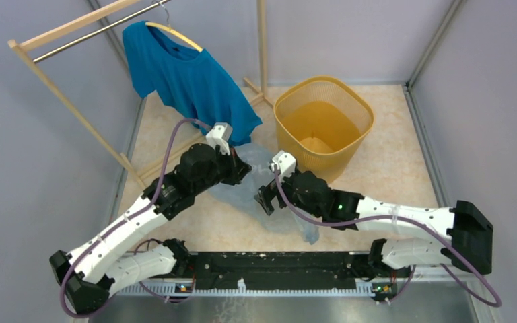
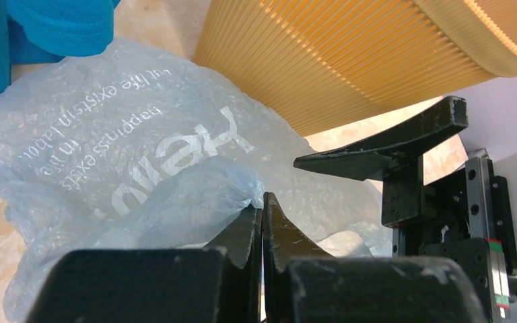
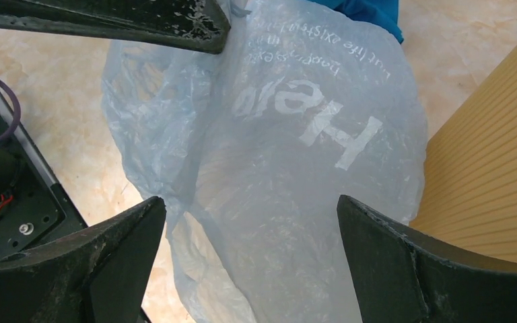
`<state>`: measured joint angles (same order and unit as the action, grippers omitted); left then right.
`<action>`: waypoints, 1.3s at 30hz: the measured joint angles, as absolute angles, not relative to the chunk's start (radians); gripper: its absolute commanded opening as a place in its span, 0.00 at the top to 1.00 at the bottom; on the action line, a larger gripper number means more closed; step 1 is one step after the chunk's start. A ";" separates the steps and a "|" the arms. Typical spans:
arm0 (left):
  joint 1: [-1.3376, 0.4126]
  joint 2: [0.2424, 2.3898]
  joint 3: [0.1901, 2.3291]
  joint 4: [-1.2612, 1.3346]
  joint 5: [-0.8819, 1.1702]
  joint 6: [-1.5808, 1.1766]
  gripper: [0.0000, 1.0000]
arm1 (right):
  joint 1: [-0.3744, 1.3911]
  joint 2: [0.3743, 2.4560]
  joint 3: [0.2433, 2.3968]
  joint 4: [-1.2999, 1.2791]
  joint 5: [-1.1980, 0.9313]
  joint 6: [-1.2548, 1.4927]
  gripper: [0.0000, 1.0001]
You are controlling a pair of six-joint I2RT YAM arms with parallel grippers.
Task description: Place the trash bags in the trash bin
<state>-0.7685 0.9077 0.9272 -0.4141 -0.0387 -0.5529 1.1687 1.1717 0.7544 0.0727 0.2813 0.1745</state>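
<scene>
Fingers of the left gripper (image 2: 262,219) are pressed together on a raised fold of the trash bag (image 2: 141,134), while the right gripper (image 3: 248,205) holds its 2 fingers wide apart just above the same film. The bag hangs crumpled from the left gripper between both arms, outside and just beside the yellow trash bin (image 2: 350,60). Behind it hangs a blue T-shirt (image 1: 182,74).
</scene>
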 measured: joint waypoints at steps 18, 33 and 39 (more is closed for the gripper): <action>-0.768 0.941 0.986 -0.418 -0.075 -0.554 1.00 | 1.144 1.261 0.667 0.406 0.231 0.167 0.01; -0.768 0.958 1.028 -0.403 -0.042 -0.550 1.00 | 1.178 1.439 0.668 0.519 0.579 -0.118 0.43; -0.768 0.958 1.028 -0.403 -0.042 -0.545 0.73 | 1.181 1.464 0.668 0.549 0.548 -0.109 0.99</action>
